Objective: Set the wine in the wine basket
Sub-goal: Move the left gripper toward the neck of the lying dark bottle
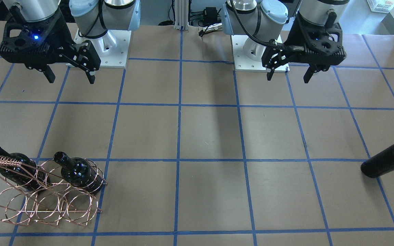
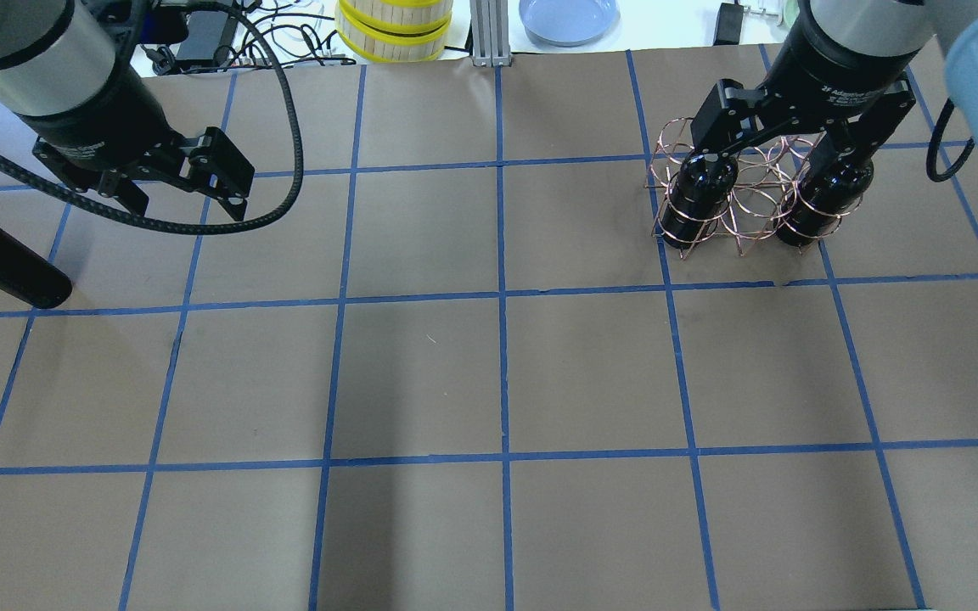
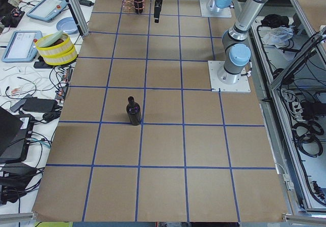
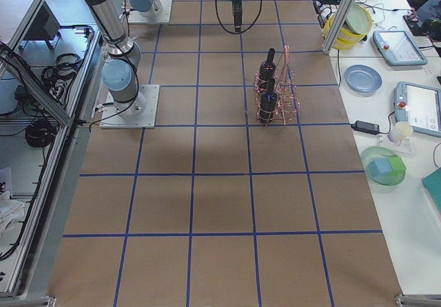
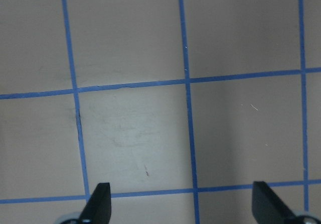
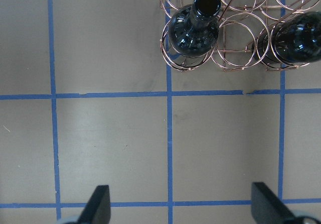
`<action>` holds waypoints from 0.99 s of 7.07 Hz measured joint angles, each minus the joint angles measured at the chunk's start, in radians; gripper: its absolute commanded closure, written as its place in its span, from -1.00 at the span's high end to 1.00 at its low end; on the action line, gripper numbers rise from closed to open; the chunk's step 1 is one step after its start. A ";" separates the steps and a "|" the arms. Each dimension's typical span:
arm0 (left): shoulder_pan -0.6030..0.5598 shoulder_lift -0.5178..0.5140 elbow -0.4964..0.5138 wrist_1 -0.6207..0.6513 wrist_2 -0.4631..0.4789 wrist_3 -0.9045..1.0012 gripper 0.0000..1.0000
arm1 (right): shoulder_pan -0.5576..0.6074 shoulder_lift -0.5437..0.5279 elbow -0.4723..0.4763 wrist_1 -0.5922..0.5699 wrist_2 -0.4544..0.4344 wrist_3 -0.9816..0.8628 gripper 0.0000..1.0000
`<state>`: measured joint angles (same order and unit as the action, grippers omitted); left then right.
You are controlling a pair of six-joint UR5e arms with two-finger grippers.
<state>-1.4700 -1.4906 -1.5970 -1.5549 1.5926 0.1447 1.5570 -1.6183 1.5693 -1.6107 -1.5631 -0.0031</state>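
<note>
The copper wire wine basket (image 1: 46, 201) stands at the table's far right side (image 2: 744, 212). Two dark bottles stand in its outer rings (image 2: 697, 199) (image 2: 824, 199); the middle rings hold nothing. The right wrist view shows the basket (image 6: 235, 58) and one bottle's mouth (image 6: 206, 3) from above. A third wine bottle (image 2: 1, 263) stands upright alone on the left side (image 3: 134, 111) (image 1: 388, 160). My left gripper (image 2: 186, 204) (image 1: 288, 78) (image 5: 183, 206) is open and empty, to the right of that bottle. My right gripper (image 2: 773, 157) (image 1: 71, 80) (image 6: 183, 206) is open and empty, high above the table beside the basket.
The table is brown paper with a blue tape grid (image 2: 502, 373). Yellow-rimmed stacked containers (image 2: 394, 30) and a blue bowl (image 2: 568, 17) lie beyond its far edge. The arm bases (image 1: 101, 44) (image 1: 258, 48) stand at the robot's side.
</note>
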 measured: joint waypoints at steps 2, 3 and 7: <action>0.223 -0.026 0.036 0.015 -0.001 0.067 1.00 | 0.000 0.000 0.000 0.000 0.000 0.000 1.00; 0.313 -0.044 0.070 0.004 0.001 0.097 1.00 | 0.000 0.000 0.000 0.000 0.000 0.000 1.00; 0.605 -0.159 0.105 0.138 0.018 0.414 1.00 | 0.000 0.000 0.000 0.000 0.000 0.000 1.00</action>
<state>-0.8646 -1.6495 -1.4916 -1.4171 1.6109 0.5590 1.5570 -1.6183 1.5693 -1.6107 -1.5631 -0.0031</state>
